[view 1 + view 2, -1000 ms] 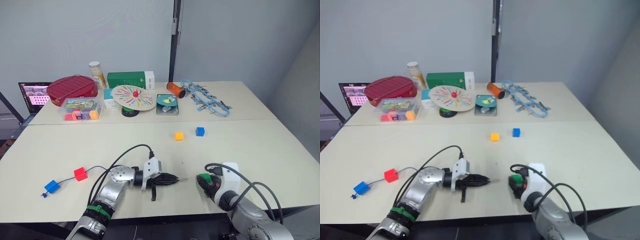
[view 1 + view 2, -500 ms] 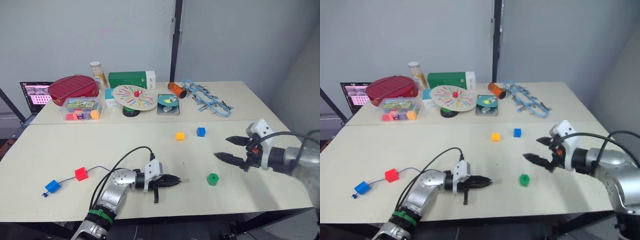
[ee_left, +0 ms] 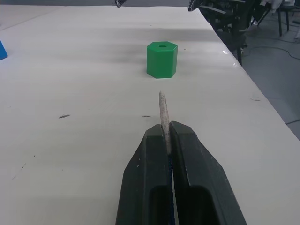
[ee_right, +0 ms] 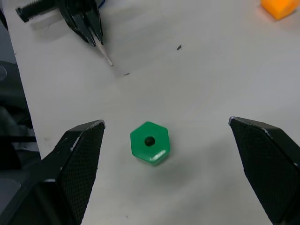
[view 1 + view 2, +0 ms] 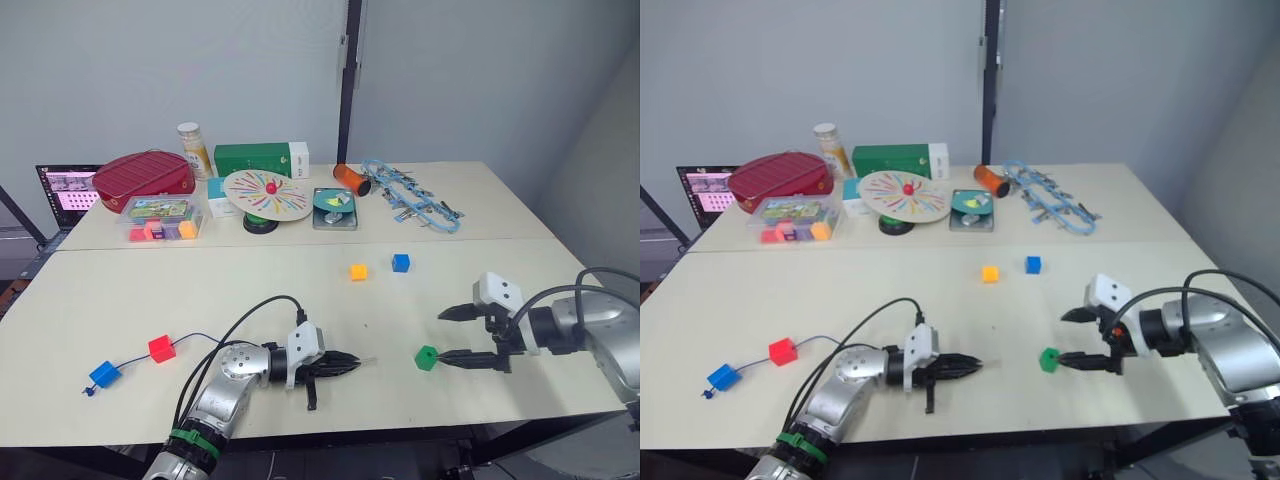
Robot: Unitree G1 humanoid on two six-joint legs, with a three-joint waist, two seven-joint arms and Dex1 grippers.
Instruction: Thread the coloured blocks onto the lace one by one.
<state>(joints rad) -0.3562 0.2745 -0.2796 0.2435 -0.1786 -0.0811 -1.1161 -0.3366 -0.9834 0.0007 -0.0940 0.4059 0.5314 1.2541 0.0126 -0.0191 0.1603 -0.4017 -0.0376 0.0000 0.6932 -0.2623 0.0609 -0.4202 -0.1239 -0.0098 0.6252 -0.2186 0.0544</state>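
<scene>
Table: the pale tabletop [image 5: 200, 290] carries everything; clutter sits along its far edge, well apart from the work.

Right gripper: the right gripper [image 5: 452, 336] is spread wide, holding nothing, its fingers to either side of the green block [image 4: 150, 142] with clear gaps on both.

Left gripper: the left gripper [image 3: 166, 136] is clamped tight on the lace [image 5: 185, 337], just behind the pale stiff tip [image 3: 162, 105].

Lace: it trails back from the left gripper toward the robot's left, through the red block [image 5: 161, 348] and the blue block [image 5: 103, 373], both apparently already strung, though the thin cord is hard to follow there.

Loose blocks: an orange-yellow block [image 5: 358, 271] and a second blue block [image 5: 400, 262] sit near each other farther up the table, untouched.

Green block: it stands on the table between the two grippers, hole facing straight up.

Tip direction: the tip's long axis lies nearly level, pointing toward the green block and the robot's right.

Risk, axes: the hole is vertical and the tip horizontal, so a straight push would likely butt the block's side and shove it away.

Risk, grasp: closing on the slanted faces could twist or squirt the block out; it probably needs lifting and turning so the hole faces the tip.
</scene>
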